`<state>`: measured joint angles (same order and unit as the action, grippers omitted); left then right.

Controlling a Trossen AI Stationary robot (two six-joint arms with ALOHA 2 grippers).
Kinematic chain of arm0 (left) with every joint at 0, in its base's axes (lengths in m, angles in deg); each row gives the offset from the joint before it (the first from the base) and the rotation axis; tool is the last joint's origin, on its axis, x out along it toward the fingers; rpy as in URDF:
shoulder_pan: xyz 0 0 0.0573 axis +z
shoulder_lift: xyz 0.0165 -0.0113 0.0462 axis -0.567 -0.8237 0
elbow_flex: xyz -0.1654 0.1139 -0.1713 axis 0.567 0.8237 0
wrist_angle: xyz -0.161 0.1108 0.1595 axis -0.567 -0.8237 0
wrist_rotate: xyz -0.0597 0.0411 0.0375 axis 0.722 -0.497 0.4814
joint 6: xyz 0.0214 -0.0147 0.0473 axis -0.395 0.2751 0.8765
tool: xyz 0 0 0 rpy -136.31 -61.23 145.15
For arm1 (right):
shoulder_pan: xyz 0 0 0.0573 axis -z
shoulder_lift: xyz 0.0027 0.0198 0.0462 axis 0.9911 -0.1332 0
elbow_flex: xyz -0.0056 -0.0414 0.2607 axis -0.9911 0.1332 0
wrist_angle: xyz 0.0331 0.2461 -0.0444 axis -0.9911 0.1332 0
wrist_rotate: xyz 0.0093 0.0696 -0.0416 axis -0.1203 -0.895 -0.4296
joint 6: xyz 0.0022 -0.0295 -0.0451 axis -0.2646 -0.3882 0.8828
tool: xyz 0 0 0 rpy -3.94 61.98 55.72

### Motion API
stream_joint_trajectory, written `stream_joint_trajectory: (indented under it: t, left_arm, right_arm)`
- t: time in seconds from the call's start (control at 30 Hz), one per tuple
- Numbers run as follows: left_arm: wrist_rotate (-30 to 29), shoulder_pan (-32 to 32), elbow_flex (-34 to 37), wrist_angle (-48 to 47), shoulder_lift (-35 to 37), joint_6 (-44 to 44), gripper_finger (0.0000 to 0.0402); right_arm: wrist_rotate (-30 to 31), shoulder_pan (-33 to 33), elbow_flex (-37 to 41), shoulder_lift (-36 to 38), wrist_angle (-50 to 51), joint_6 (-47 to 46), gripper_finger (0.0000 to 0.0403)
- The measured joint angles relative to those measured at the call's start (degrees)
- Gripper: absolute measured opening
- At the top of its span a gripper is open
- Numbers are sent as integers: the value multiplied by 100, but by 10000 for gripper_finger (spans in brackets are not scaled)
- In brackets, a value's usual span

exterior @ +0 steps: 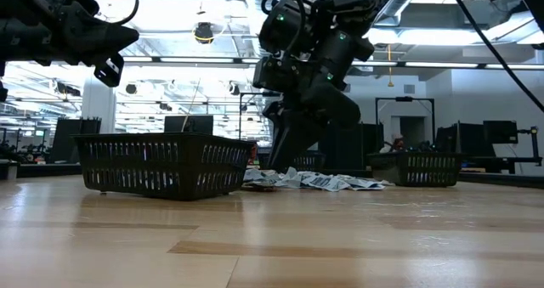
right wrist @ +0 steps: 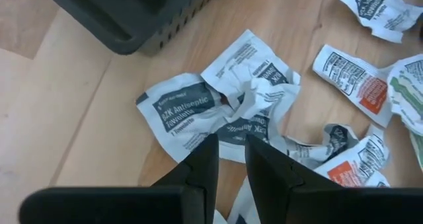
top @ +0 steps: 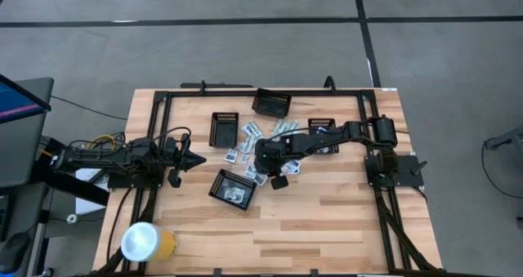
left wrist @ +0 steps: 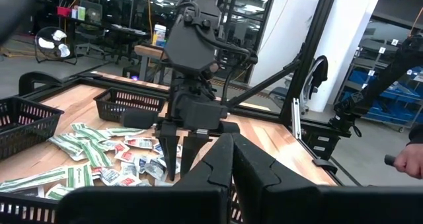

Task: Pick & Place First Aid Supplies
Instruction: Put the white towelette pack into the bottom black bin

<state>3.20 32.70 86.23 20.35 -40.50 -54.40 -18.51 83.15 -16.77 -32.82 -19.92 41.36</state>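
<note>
The first aid supplies (top: 260, 142) lie scattered in a loose heap at mid-table: white sachets with blue or red marks and slim green-white strips (left wrist: 79, 174). My right gripper (right wrist: 231, 139) reaches down into the near side of the heap (top: 261, 171), close to the corner of a black mesh tray (right wrist: 125, 19). Its fingers stand close together above a crumpled white sachet with a blue mark (right wrist: 198, 108). My left gripper (top: 196, 158) hovers shut at the table's left, touching nothing. My right gripper hovers part open over the crumpled middle of the blue-marked sachet (right wrist: 246, 102). The fingers slant down from above, coming from the table's right and far side. The sachet's flat parts (right wrist: 175, 112) lie spread on the wood.
Black mesh trays stand around the heap: one at the near left with a few packets inside (top: 233, 187), two at the far side (top: 225, 128) (top: 272, 103), one under the right arm (top: 323, 134). A white-and-yellow round thing (top: 147, 243) sits at the near left corner. A person's hand (left wrist: 404, 161) shows beyond the table.
</note>
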Motion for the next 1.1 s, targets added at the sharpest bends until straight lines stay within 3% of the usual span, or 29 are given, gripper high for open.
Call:
stream_joint_trajectory:
  t: [0.27,0.63,0.77,1.1]
  left_arm:
    - [0,2,0,0,1,1,8]
    - [0,2,0,2,0,1,8]
    - [0,0,0,4,0,0,8]
    - [0,2,0,32,0,2,8]
  right_arm:
    - [-458,43,-4,-330,-279,-202,69]
    - [-420,12,0,-367,-250,-292,51]
    - [-326,12,0,-342,-138,-448,7]
    - [468,-174,1,179,103,-631,1]
